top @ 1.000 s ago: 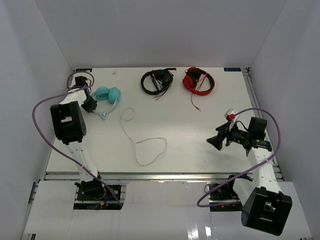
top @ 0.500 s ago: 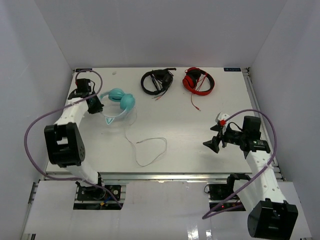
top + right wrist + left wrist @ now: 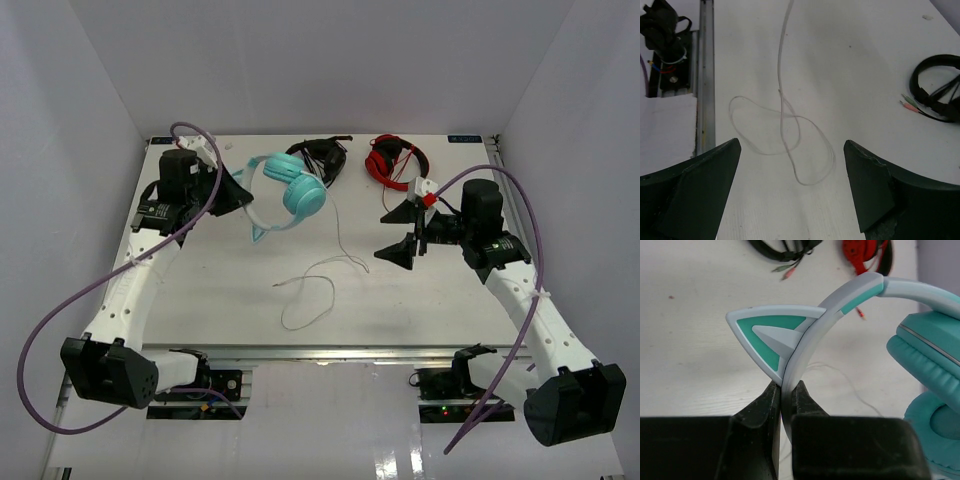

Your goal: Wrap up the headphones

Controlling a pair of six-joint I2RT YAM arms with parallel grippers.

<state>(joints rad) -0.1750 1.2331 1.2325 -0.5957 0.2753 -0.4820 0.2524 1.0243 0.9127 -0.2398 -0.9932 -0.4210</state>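
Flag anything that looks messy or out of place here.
The white cable of the teal headphones sprawls in loose, crossing loops on the table, not wrapped. The headphones hang tilted, their headband pinched in the left fingers. Nothing looks damaged.

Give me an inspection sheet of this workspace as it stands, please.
Surface: white table, no spills seen.
Job's things: teal headphones held above the table; their white cable hangs down to loose loops on the surface.
Clutter: black headphones and red headphones at the far edge.
End effectors: left end effector shut on the headband beside a cat-ear point; right end effector open above the cable loops.
Cables: purple arm cables arc beside both arms.
Surroundings: pale enclosure walls; metal rail along the near edge.
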